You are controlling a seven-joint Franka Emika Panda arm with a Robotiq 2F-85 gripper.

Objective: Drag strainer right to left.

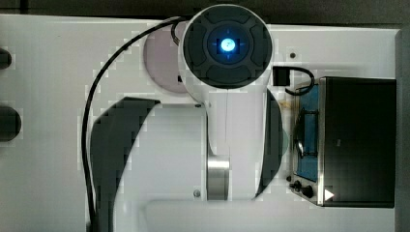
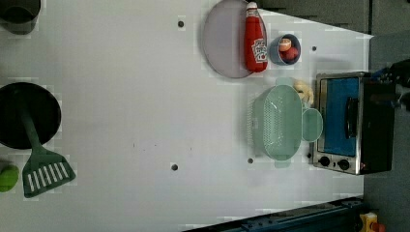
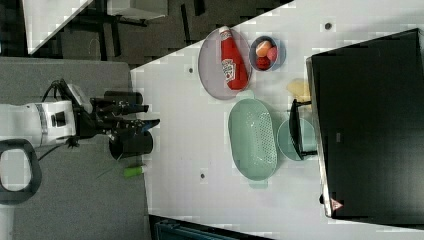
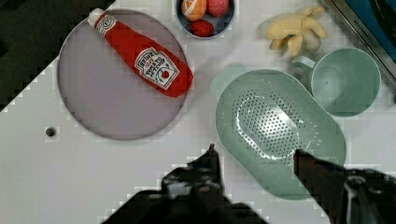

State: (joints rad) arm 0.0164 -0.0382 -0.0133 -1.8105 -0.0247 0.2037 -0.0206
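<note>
The strainer (image 2: 277, 123) is a pale sage-green oval colander with rows of small holes, lying on the white table (image 2: 145, 96) beside the toaster oven. It also shows in the right view as the strainer (image 3: 252, 139) and in the wrist view as the strainer (image 4: 280, 128). My gripper (image 4: 255, 156) is open with nothing between its fingers, hanging well above the table, and its dark fingertips frame the strainer's near rim. In the right view the gripper (image 3: 149, 115) is seen far toward the right view's left, apart from the strainer.
A round pale-green cup (image 2: 312, 124) touches the strainer on the toaster oven (image 2: 353, 123) side. A grey plate (image 2: 225, 38) carries a ketchup bottle (image 2: 255, 38), next to a fruit bowl (image 2: 285, 49) and a banana (image 2: 303, 90). A black pan (image 2: 24, 116) and spatula (image 2: 46, 169) sit far off.
</note>
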